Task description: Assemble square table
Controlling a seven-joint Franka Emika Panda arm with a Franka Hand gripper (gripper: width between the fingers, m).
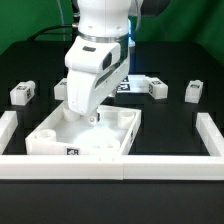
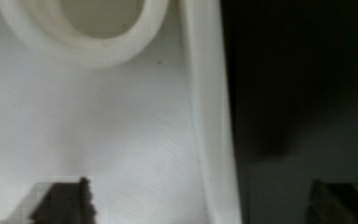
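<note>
ASSEMBLY UNDER WAY: The Franka arm (image 1: pixel 100 40) held its hand (image 1: pixel 97 117) low over the white square panel (image 1: pixel 85 138) of the table-to-be. The panel lay flat on the black tabletop (image 1: pixel 170 120), hollow side and round corner sockets facing up. It sat just behind the long front border wall (image 1: pixel 110 166) and between the two side walls (image 1: pixel 210 130). In the wrist view the dark fingertips (image 2: pixel 60 200) stood spread, one over the panel's pale floor and the other over the dark tabletop outside. The raised rim (image 2: pixel 202 110) ran between them with a gap on either side, and nothing was pinched. A round socket (image 2: pixel 96 28) showed ahead of the fingers, so the hand sat near a corner, apparently on the rim farther from the exterior camera. The step in hand looked to be an early one: taking the panel by its rim to shift it into a working position, with no leg yet fitted. The next move would call for the fingers to press together squarely on that thin wall. After that it would need a level drag rather than a lift that might tip the tray. Being square, the panel had no long axis; its edges ran at a slant to the front wall, though whether it touched that wall could not be told. The short white legs (image 1: pixel 192 92) lay well apart in a row behind it
</note>
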